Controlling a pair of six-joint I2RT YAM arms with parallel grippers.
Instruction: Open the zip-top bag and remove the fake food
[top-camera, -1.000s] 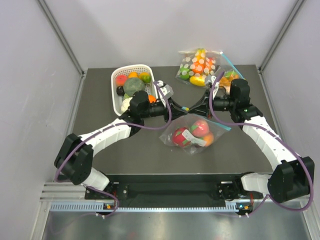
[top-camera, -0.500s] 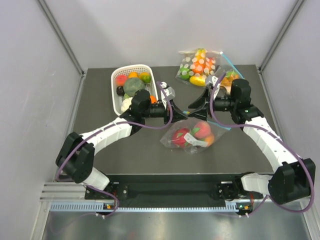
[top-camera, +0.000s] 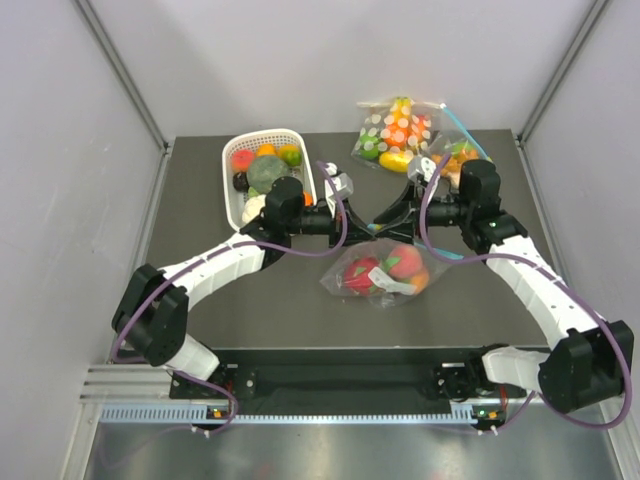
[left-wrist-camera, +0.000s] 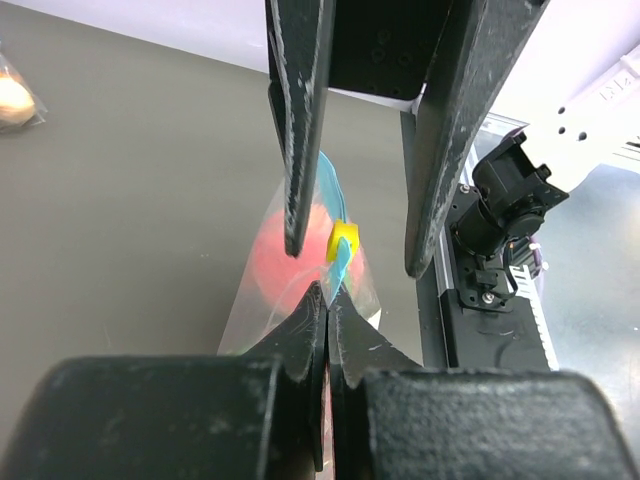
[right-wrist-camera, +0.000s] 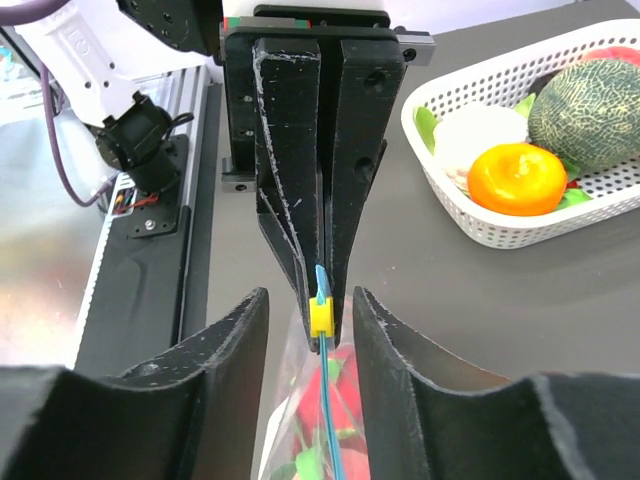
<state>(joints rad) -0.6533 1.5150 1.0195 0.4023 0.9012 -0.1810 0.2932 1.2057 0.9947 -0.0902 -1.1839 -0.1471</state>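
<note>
Nearest, the zip-top bag (top-camera: 385, 275) is laid mid-table, with the fake food (top-camera: 362, 273) inside. At its far edge the teal zip strip (right-wrist-camera: 326, 420) is pinched by the closed left gripper (left-wrist-camera: 326, 300). The yellow slider (right-wrist-camera: 320, 318) is straddled by the parted right gripper (right-wrist-camera: 310, 300). Farther left, a white basket (top-camera: 232, 210) is seen.

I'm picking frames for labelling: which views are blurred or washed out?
Top view: sharp, evenly lit, glare on the metal floor. Left wrist view: the left claw is a dark blur, the red fruit in the bag soft, the top right washed white. Right wrist view: the right claw is blurred, the basket crisp.
</note>
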